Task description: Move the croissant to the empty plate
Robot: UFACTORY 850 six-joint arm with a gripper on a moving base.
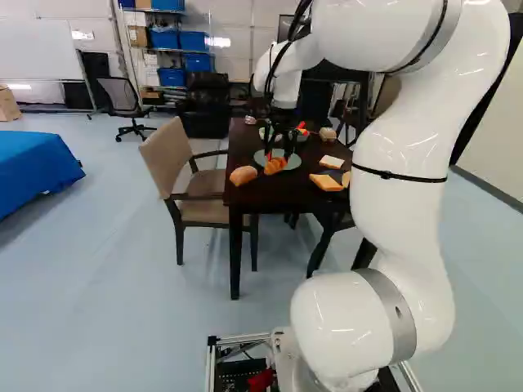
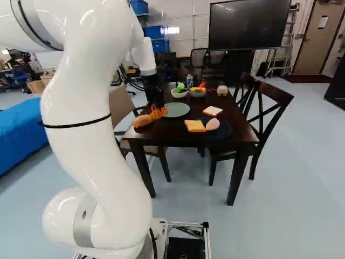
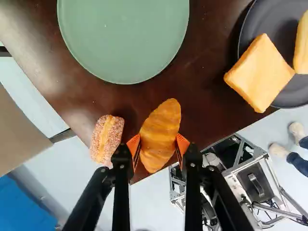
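The claw (image 3: pixel 158 147) has the croissant (image 3: pixel 161 126) clamped — its rounded sides might slip, dropping it short of the plate (image 3: pixel 123 41) at eleven o'clock.

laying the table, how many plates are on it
2: a green plate, empty, just ahead of the croissant; and a dark plate, right of it in the right base view, with bread on it.
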